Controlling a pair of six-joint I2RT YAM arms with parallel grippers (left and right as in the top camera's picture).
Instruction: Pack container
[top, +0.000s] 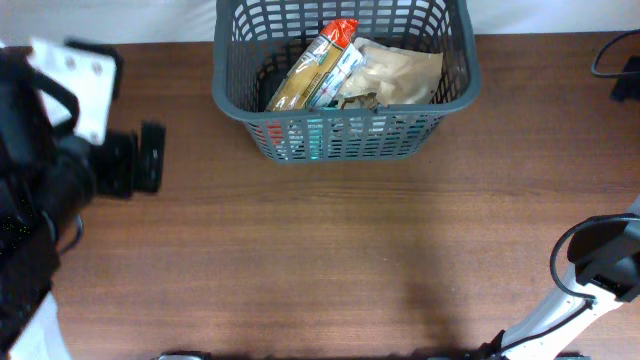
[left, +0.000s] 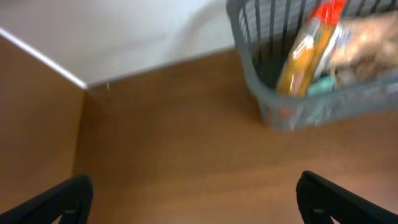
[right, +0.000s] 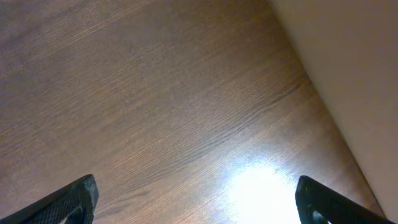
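Observation:
The dark grey lattice container (top: 232, 60) stands at the back middle of the table. It holds a yellow packet with a red top (top: 310, 65) leaning on a beige bag (top: 400, 70). It also shows blurred in the left wrist view (left: 273, 102), with the yellow packet (left: 305, 50) inside. My left gripper (top: 150, 157) is open and empty at the table's left, well left of the container; its fingertips show in the left wrist view (left: 196, 199). My right gripper (right: 196, 199) is open and empty over bare wood; in the overhead view only the right arm shows.
The right arm (top: 600, 270) sits at the front right corner. A black cable (top: 612, 55) lies at the back right edge. The wooden table (top: 330, 250) meets a white wall at the back. The table's edge (right: 317, 93) runs close by the right gripper.

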